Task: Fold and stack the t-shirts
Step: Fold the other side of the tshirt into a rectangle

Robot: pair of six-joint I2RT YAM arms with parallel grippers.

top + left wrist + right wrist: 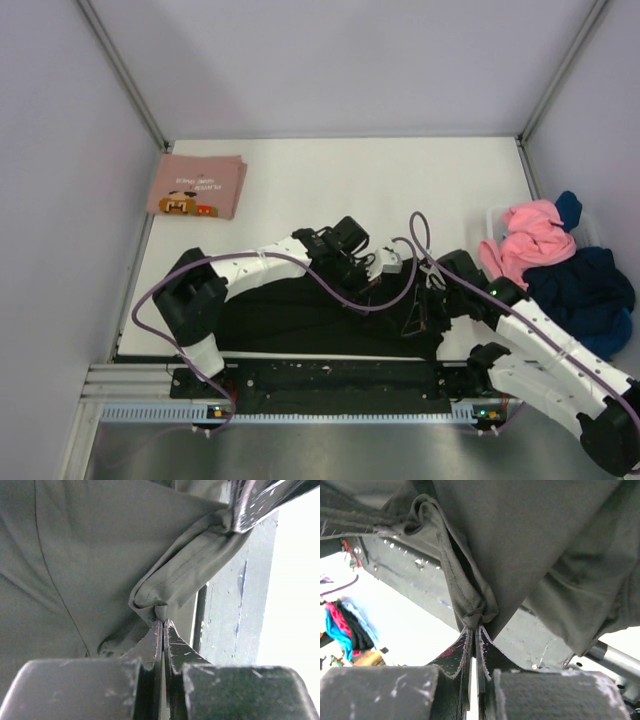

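A black t-shirt (300,320) lies spread near the front edge of the table, between the two arms. My left gripper (378,272) is over its right part. In the left wrist view the left gripper (162,622) is shut on a folded hem of the black t-shirt (175,580). My right gripper (430,285) is close beside it. In the right wrist view the right gripper (476,629) is shut on a bunched seam of the same shirt (470,605), and the cloth hangs lifted above it. A folded pink t-shirt with a cartoon print (197,187) lies at the back left.
A clear bin (495,220) at the right edge holds a heap of pink (530,238), navy (585,285) and blue (569,208) t-shirts. Walls close in the table on three sides. A metal rail (300,390) carrying the arm bases runs along the near edge.
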